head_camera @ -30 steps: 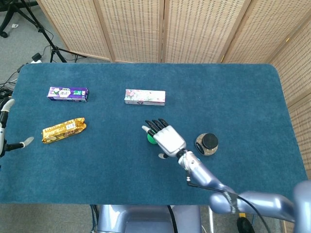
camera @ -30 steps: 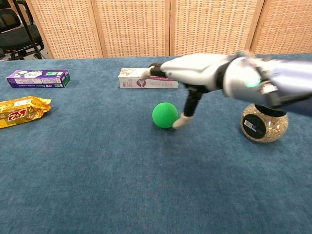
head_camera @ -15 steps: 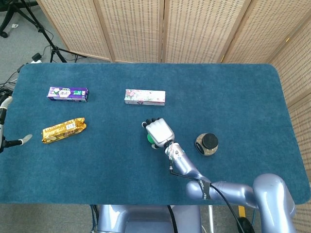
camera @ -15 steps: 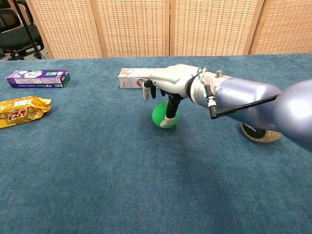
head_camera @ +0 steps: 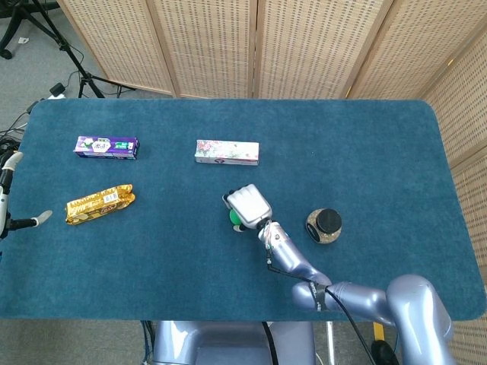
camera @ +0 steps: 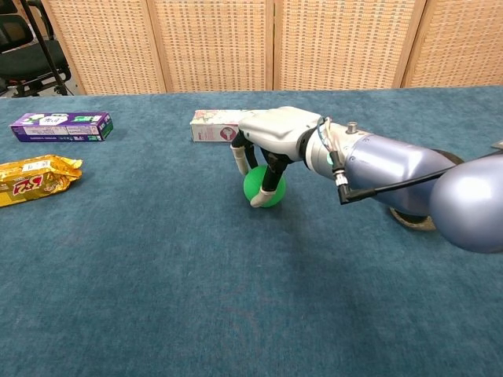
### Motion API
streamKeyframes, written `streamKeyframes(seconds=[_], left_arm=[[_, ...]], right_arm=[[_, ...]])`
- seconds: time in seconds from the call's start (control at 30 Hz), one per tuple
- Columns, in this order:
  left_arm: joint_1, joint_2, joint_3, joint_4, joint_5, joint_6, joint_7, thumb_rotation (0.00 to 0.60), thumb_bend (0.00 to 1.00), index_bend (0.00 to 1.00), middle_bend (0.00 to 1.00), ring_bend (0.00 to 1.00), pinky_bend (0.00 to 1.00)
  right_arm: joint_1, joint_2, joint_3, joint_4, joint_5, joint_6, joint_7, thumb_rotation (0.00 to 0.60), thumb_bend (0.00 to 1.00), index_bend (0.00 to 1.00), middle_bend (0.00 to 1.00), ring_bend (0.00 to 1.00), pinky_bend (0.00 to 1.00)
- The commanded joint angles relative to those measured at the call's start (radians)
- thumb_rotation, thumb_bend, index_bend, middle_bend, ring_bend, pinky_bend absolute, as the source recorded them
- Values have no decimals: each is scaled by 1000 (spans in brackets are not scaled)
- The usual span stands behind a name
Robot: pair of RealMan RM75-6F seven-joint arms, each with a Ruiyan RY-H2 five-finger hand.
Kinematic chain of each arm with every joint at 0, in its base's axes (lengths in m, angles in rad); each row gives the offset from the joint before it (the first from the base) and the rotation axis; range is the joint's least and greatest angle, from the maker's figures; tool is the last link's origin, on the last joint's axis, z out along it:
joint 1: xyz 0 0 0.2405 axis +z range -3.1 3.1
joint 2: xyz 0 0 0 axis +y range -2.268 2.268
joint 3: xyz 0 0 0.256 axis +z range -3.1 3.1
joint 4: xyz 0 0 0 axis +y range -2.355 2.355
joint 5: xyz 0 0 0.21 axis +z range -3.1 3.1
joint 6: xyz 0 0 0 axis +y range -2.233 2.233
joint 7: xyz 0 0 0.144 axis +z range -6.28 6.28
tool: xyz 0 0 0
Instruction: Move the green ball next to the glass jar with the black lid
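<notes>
The green ball (head_camera: 235,218) (camera: 256,181) lies on the blue table left of centre, mostly covered from above by my right hand (head_camera: 249,204) (camera: 271,132). The hand's fingers curl down around the ball on both sides, and the thumb presses its front. The glass jar with the black lid (head_camera: 324,225) stands to the right of the ball, about a hand's width away. In the chest view my forearm hides most of the jar (camera: 413,221). My left hand (head_camera: 9,207) shows at the far left table edge, fingers apart, holding nothing.
A pink-and-white box (head_camera: 227,151) (camera: 212,124) lies just behind the ball. A purple box (head_camera: 106,147) (camera: 61,126) and a gold snack pack (head_camera: 100,203) (camera: 31,177) lie at the left. Wicker screens stand behind the table.
My right hand moved left from beside the ball to over it, and its fingers closed down around the ball. The left hand barely moved.
</notes>
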Motion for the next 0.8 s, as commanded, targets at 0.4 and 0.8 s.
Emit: streamKeyframes(seconds=[0.4, 0.8], left_arm=[[-2, -3, -4, 4, -2, -14, 9, 600, 0, 0, 0, 0, 0], [-15, -24, -3, -7, -6, -18, 73, 600, 0, 0, 0, 0, 0]], right_arm=[[7, 148, 51, -43, -72, 30, 22, 600, 260, 482, 559, 572, 510], [5, 394, 33, -80, 324, -184, -120, 600, 260, 481, 571, 572, 510]])
